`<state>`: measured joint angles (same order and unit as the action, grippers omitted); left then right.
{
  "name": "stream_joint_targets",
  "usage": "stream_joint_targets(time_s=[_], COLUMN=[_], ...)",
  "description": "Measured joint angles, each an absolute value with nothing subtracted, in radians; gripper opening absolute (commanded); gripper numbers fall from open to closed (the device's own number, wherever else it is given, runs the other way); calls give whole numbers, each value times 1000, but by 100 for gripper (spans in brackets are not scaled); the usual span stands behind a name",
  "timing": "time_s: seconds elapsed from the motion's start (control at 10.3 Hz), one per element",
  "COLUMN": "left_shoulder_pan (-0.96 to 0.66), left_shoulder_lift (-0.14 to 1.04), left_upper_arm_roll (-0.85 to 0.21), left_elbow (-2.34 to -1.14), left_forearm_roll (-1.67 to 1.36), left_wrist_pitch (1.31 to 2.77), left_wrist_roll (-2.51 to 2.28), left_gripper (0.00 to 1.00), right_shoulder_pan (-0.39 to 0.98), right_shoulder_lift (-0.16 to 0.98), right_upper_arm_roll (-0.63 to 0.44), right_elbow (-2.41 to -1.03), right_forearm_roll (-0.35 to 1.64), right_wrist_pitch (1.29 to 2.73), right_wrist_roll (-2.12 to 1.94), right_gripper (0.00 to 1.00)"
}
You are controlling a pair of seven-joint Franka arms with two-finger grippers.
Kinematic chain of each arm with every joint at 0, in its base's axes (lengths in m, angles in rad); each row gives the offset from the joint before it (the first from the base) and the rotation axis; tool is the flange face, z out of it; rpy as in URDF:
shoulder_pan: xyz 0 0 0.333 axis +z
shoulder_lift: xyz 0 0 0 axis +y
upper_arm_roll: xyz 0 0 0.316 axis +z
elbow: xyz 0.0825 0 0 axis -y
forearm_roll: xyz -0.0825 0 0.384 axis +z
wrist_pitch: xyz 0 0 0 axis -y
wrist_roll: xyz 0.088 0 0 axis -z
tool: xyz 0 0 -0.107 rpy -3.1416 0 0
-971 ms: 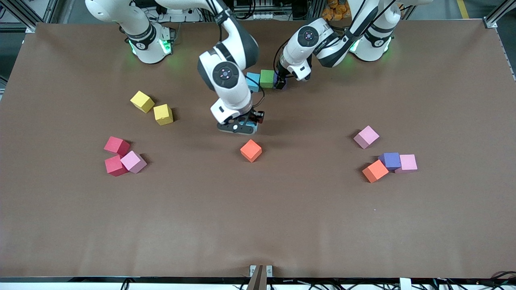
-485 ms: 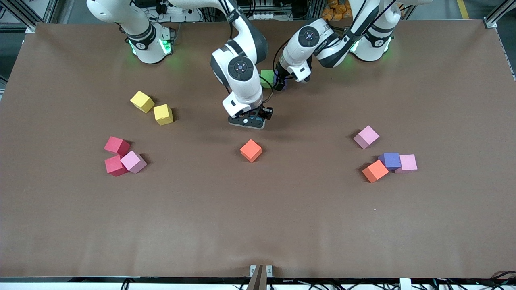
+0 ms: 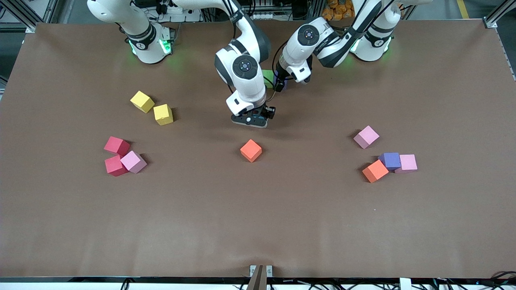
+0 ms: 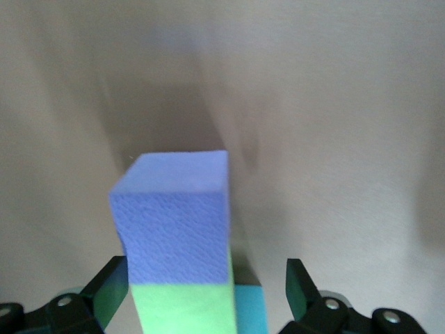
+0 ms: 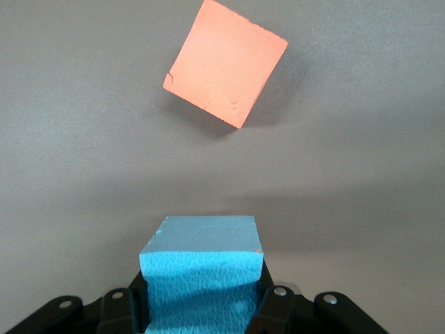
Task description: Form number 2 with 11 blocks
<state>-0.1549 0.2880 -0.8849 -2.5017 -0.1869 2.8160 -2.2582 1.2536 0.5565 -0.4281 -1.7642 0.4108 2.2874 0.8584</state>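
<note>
A short row lies near the robots' bases: a purple block [image 4: 174, 209], a green block [image 4: 184, 306] and a cyan block [image 4: 252, 312] side by side. In the front view the green block [image 3: 267, 75] and purple block [image 3: 284, 83] only peek out from under the arms. My left gripper [image 3: 280, 85] is down at the purple end, open, its fingers [image 4: 300, 282] standing wide on either side. My right gripper [image 3: 251, 120] is shut on a second cyan block [image 5: 201, 268], over bare table between the row and a lone orange block [image 3: 251, 150].
Toward the left arm's end lie a pink block [image 3: 366, 137], another purple block [image 3: 390, 160], a pink block [image 3: 408, 163] and an orange block [image 3: 375, 170]. Toward the right arm's end are two crimson blocks [image 3: 117, 145], a pink block [image 3: 133, 161] and two yellow cubes [image 3: 142, 101].
My right arm has carried the cyan block toward the left arm's end and closer to the row, and now hides the row's cyan block in the front view. The left arm has barely moved.
</note>
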Motion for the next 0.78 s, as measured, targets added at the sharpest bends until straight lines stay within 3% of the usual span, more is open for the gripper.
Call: stream_joint_targets(time_s=[0.78], left_shoulder_pan=[125], left_shoulder_lift=[250], left_upper_arm_roll=[-851], left_elbow=[-2294], left_forearm_roll=[-187], left_wrist_pitch=[2504], left_wrist_roll=[-1715], left_gripper=[100], right_shoulder_pan=[1285], right_shoulder_lift=[585], right_upper_arm_roll=[-427], right_elbow=[-1765], right_forearm_roll=[411], right_wrist_pitch=[2317], right_wrist_roll=[896], right_gripper=[15])
